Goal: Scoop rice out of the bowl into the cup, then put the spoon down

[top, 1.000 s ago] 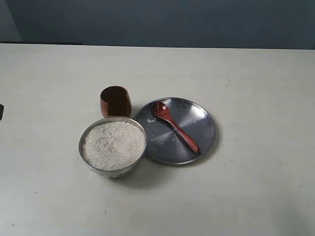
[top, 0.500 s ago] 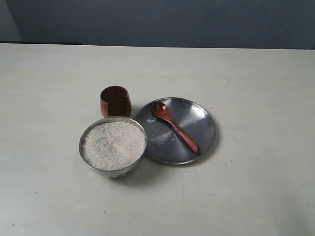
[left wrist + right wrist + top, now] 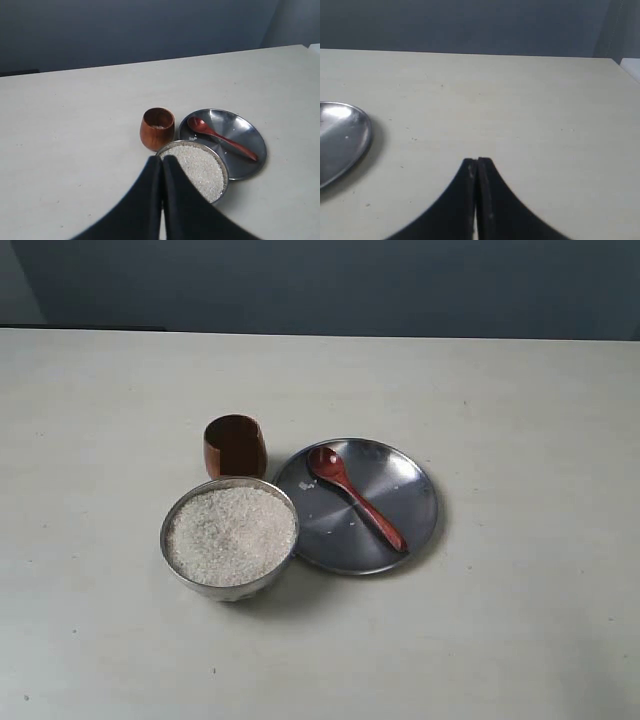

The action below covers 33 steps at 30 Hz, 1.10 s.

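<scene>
The silver bowl [image 3: 172, 545] holds a heap of white rice [image 3: 230, 535] near the table's middle. Just behind it stands the reddish-brown wooden cup [image 3: 235, 446]; the left wrist view shows a little rice inside the cup [image 3: 157, 128]. The wooden spoon [image 3: 356, 498] lies on the flat metal plate [image 3: 410, 490], head toward the cup, handle pointing to the front right. Neither gripper shows in the exterior view. My left gripper [image 3: 162, 159] is shut and empty, high above the table on the near side of the bowl [image 3: 223, 171]. My right gripper [image 3: 477, 161] is shut and empty over bare table.
A few stray rice grains lie on the plate [image 3: 250, 160] beside the spoon [image 3: 221, 139]. In the right wrist view only the plate's edge [image 3: 362, 137] shows. The pale table [image 3: 520, 390] stretches back to a dark wall.
A dark bit of the left arm at the exterior view's left edge one second ago has gone out of view. The bowl, cup, spoon and plate have not moved.
</scene>
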Each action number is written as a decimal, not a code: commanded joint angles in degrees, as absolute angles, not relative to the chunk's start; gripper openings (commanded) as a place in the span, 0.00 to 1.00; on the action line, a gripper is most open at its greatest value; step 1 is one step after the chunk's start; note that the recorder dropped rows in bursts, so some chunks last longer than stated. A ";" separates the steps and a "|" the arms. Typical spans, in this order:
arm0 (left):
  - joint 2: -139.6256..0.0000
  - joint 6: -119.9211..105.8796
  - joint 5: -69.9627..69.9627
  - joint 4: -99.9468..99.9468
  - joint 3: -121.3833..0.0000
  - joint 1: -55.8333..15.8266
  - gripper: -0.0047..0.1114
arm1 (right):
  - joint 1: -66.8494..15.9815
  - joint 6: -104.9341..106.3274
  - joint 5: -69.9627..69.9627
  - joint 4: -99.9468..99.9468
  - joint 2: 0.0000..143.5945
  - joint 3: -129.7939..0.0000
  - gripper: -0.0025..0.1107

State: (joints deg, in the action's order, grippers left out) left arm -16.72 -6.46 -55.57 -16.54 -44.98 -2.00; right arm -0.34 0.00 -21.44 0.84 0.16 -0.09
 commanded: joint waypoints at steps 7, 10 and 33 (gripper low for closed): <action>-14.46 -11.75 -44.59 -6.88 -43.40 -1.83 0.04 | 0.00 0.35 -20.65 0.78 0.00 0.00 0.02; -12.52 -11.75 -34.55 -5.51 -36.99 -1.83 0.04 | 0.00 0.35 -20.65 0.78 0.00 0.00 0.02; 0.00 -11.51 -20.52 -2.80 -5.32 -1.83 0.04 | 0.00 0.35 -20.65 0.78 0.00 0.00 0.02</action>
